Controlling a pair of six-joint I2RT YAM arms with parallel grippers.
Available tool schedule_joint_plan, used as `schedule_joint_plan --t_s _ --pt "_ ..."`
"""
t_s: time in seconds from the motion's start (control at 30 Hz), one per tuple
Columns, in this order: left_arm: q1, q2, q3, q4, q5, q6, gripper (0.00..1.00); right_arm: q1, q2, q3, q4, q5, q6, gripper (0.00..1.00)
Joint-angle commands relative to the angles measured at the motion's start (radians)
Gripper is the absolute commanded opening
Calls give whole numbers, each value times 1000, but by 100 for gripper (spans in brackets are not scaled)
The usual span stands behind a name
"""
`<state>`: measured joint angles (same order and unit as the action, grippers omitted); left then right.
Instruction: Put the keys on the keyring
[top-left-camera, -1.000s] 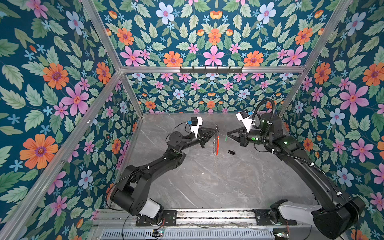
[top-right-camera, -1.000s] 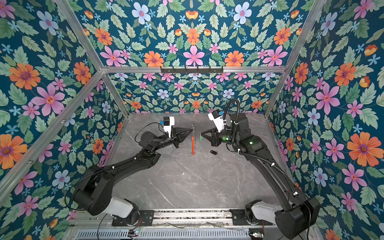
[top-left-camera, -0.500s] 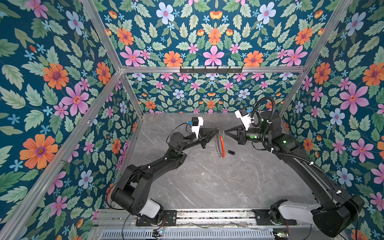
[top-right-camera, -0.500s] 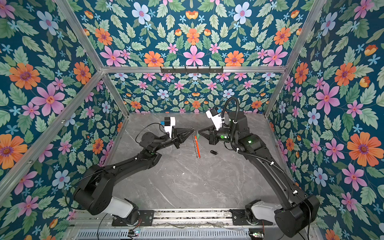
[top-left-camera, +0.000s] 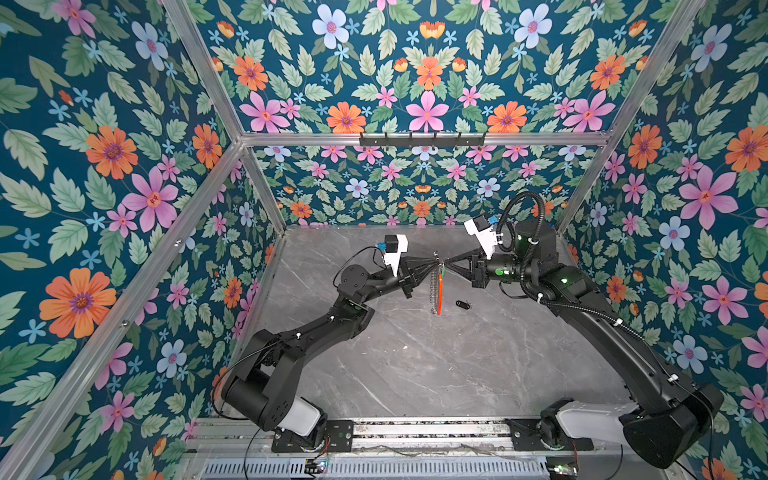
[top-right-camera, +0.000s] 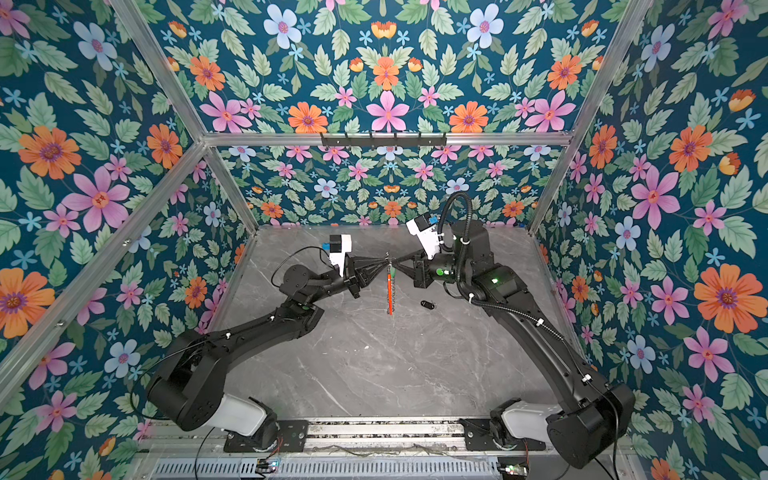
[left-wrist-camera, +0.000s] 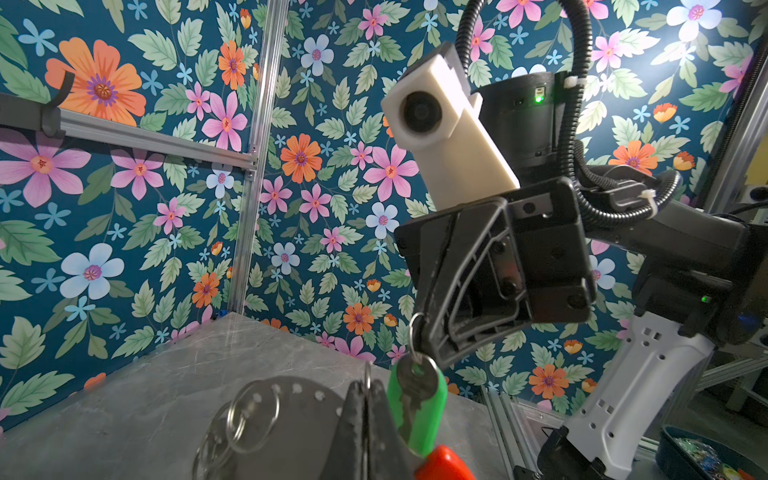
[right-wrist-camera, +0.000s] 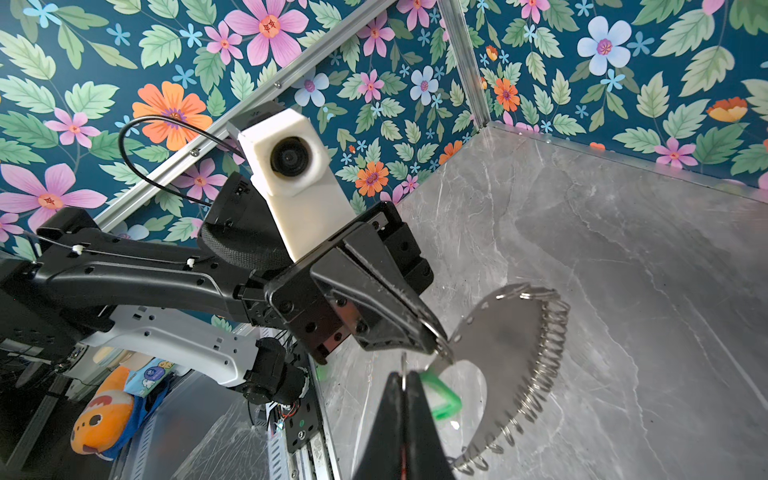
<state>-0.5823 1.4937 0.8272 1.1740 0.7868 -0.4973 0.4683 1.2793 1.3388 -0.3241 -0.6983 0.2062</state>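
The left fingers (left-wrist-camera: 351, 432) are clamped together on the upper edge of the keyring (top-left-camera: 435, 286). It hangs edge-on over the middle of the grey marbled surface (top-left-camera: 415, 365), nearer the far edge. Just beside it dangles the green-tagged key (left-wrist-camera: 419, 409), its small split ring pinched between the closed right fingers (right-wrist-camera: 419, 432). Further right, the black-fob key (top-left-camera: 462, 305) lies flat. Floral wallpaper (top-left-camera: 104, 166) covers the walls behind aluminium framing (top-left-camera: 208, 183), and a black hook rail (top-left-camera: 422, 139) crosses the back.
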Motion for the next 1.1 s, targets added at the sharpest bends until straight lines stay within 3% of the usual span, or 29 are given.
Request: schedule_joint_plan --t_s 0.0,1.07 --pt "1 -1 6 50 7 -6 0 3 4 5 22 6 -4 0" --pt "-1 5 16 51 28 7 0 5 25 10 16 88 -1 0"
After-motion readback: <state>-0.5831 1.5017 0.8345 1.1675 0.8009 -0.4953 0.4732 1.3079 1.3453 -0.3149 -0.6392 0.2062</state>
